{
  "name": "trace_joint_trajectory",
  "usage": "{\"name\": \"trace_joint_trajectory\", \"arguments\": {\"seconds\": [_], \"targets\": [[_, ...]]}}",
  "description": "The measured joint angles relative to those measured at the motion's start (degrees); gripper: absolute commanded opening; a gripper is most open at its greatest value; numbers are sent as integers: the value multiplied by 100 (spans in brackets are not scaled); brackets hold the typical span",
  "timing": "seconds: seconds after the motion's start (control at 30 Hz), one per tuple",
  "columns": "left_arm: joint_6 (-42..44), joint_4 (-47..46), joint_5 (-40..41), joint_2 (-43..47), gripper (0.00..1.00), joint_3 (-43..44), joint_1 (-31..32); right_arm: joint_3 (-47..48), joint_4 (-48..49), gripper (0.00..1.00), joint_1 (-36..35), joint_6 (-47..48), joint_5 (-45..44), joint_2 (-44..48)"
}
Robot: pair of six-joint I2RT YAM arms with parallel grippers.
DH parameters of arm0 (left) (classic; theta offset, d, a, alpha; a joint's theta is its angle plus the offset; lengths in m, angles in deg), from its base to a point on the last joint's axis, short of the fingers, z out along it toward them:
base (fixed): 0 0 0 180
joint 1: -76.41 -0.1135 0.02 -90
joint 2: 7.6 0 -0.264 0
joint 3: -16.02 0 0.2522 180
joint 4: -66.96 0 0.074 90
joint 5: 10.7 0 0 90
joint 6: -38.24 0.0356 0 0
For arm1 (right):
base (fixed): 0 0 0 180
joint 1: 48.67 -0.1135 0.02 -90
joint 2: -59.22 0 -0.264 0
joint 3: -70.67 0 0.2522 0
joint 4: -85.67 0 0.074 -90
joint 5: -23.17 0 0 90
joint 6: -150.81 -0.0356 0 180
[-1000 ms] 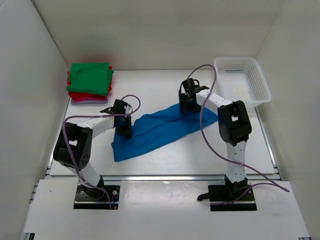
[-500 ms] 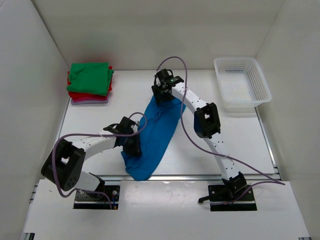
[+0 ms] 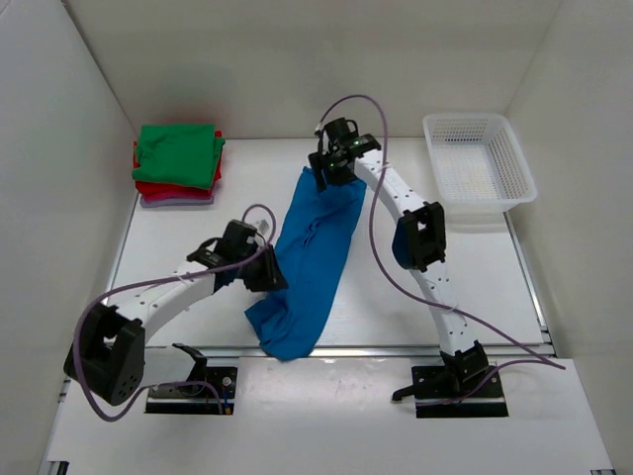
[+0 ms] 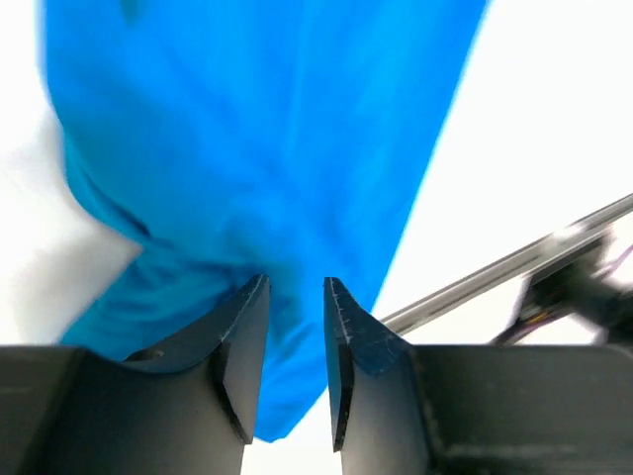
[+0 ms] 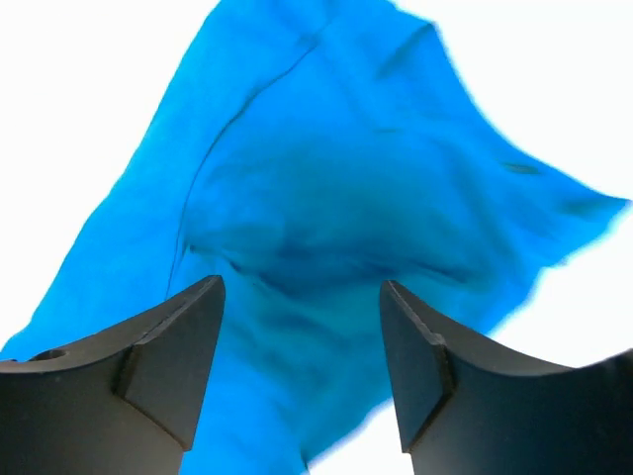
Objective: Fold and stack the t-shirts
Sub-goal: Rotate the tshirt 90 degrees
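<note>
The blue t-shirt (image 3: 315, 252) lies unfolded on the table (image 3: 475, 282), drawn out into a long rumpled strip that runs from the far middle down to the near edge, where its lower end bunches up close to the front rail. The right gripper (image 3: 332, 174) hangs over the far end of that strip. From its own camera its two fingers (image 5: 168, 346) stand wide apart with the creased blue cloth spread below them and nothing caught between. The left gripper (image 3: 263, 273) sits at the strip's left side, low down toward the near end. Its fingers (image 4: 242, 336) are apart by only a narrow gap, and the blue cloth shows through that gap beyond the tips rather than pinched in it, so I'd call them parted and not clamped. Off in the far left corner of the table, well apart from both arms, the folded ones are stacked: a green t-shirt (image 3: 178, 153) on top, a red t-shirt (image 3: 148, 187) under it and a pale t-shirt (image 3: 173, 201) at the bottom. A white mesh basket (image 3: 482, 134) sits at the far right
</note>
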Motion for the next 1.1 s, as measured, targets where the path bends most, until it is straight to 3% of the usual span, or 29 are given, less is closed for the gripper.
{"name": "trace_joint_trajectory", "arguments": {"seconds": [0.17,0.27,0.43,0.63,0.87,1.03,1.1], "targets": [[149,133,-61,164,42,898,-726,-649,-70,61,420,13,-44,1386],[389,197,-68,-348,36,1641,-984,-1462,-63,55,627,4,-354,2479],[931,105,192,-1978,33,3067,-791,-4321,863,51,442,-179,-566,4210],[1233,-11,223,-3606,35,4258,-728,-6916,1537,50,20,-479,-37,5152],[1456,667,452,-5816,34,7368,-728,-8480,2728,38,-1156,-887,557,5998],[1502,1733,590,-7984,33,11267,-754,-9082,3412,39,-1521,-1128,911,6070],[1478,1919,529,-8133,34,11346,-789,-9309,3668,40,-1578,-1209,1071,6070]]}}
